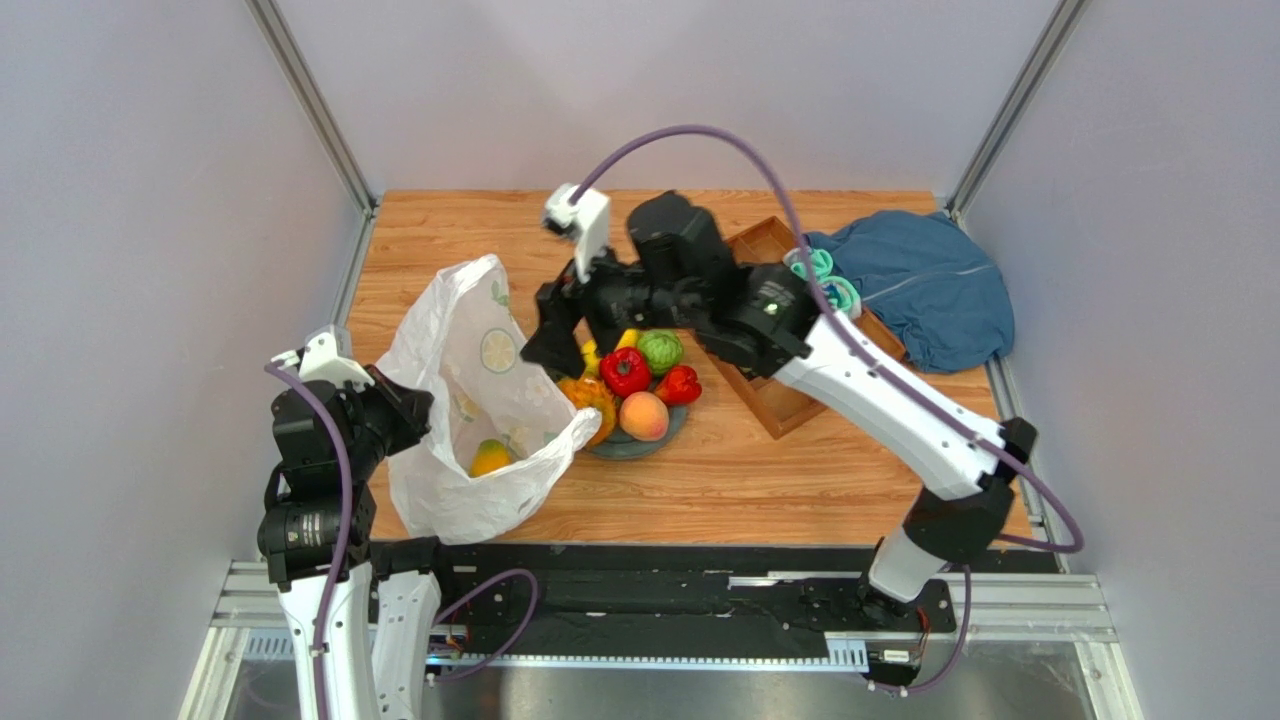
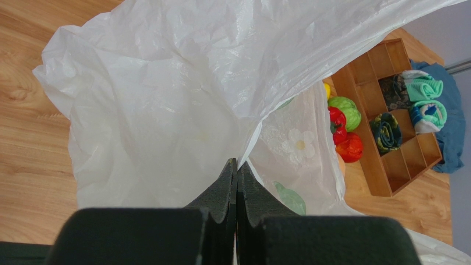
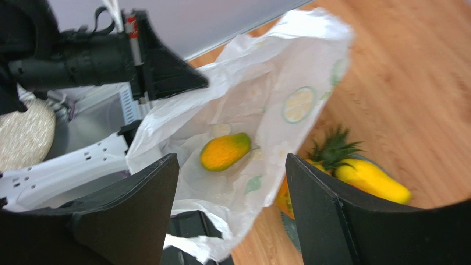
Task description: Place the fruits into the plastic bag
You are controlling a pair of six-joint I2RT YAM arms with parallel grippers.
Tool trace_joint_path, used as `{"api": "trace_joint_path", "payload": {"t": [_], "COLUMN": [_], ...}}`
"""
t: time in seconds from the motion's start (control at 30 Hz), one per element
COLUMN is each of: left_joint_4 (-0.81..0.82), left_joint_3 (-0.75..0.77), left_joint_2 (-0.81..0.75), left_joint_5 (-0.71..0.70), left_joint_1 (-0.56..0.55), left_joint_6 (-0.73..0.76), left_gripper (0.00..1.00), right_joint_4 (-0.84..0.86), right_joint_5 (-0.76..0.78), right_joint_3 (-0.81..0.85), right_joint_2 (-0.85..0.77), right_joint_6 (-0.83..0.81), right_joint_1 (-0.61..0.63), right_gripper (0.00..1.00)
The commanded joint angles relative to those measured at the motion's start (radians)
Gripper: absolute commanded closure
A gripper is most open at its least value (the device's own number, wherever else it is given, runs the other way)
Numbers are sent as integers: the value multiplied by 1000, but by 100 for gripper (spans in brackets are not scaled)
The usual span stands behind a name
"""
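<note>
Wooden table [image 1: 781, 483], seemingly pale grey walls [image 1: 135, 180]

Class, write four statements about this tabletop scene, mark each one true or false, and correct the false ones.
1. The left gripper is shut on the edge of the thin white plastic bag. True.
2. The right gripper grips the yellow toy banana. False: its jaws stand open and empty.
3. An orange-green toy mango lies inside the bag. True.
4. The rolled teal and black socks lie in the bag. False: they sit in the wooden compartment tray.

No legible text, labels or numbers anywhere.
</note>
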Motion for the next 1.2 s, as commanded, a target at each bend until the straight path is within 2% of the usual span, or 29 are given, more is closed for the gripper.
{"api": "trace_joint_path", "payload": {"t": [0.0, 0.17, 0.3, 0.47, 0.73, 0.83, 1.17], "left_joint_4": [25, 25, 25, 31, 37, 49, 58], "left_joint_3": [1, 6, 6, 3, 3, -7, -28], "left_joint_2": [5, 10, 8, 10, 16, 18, 5], "left_joint_5": [-9, -9, -8, -9, -3, -2, 6], "left_joint_1": [-4, -2, -2, -1, -2, -2, -2], "left_joint_6": [13, 15, 12, 9, 18, 18, 9], "left_gripper": [100, 100, 100, 100, 100, 100, 100], "right_joint_4": [66, 51, 8, -29, -110, -129, -112], "right_joint_5": [75, 117, 212, 253, 275, 328, 373], "right_joint_3": [-118, -246, -300, -320, -233, -203, -156], "right_joint_2": [-89, -123, -111, -30, 136, 190, 276], "right_joint_6": [39, 90, 72, 82, 81, 72, 36], "right_joint_1": [-100, -203, -216, -216, -214, -205, -177], "right_gripper": [26, 31, 36, 41, 50, 53, 60]}}
